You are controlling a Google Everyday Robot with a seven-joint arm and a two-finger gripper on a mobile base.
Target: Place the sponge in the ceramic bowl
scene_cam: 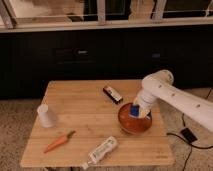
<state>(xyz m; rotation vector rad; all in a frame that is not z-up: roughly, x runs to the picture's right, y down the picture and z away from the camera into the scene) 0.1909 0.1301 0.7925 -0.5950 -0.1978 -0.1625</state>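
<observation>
The orange-red ceramic bowl (134, 121) sits on the right side of the wooden table (85, 115). My gripper (136, 109) reaches down from the white arm (172, 97) into the bowl's upper part. The blue sponge (136, 111) with its pale yellow layer shows at the gripper's tip, over the inside of the bowl. I cannot make out whether the sponge rests in the bowl or is still held.
A dark flat bar with a light stripe (112, 94) lies behind the bowl. A white upturned cup (46, 115) stands at the left, a carrot (58, 141) and a white tube (101, 151) lie near the front edge. Dark cabinets stand behind the table.
</observation>
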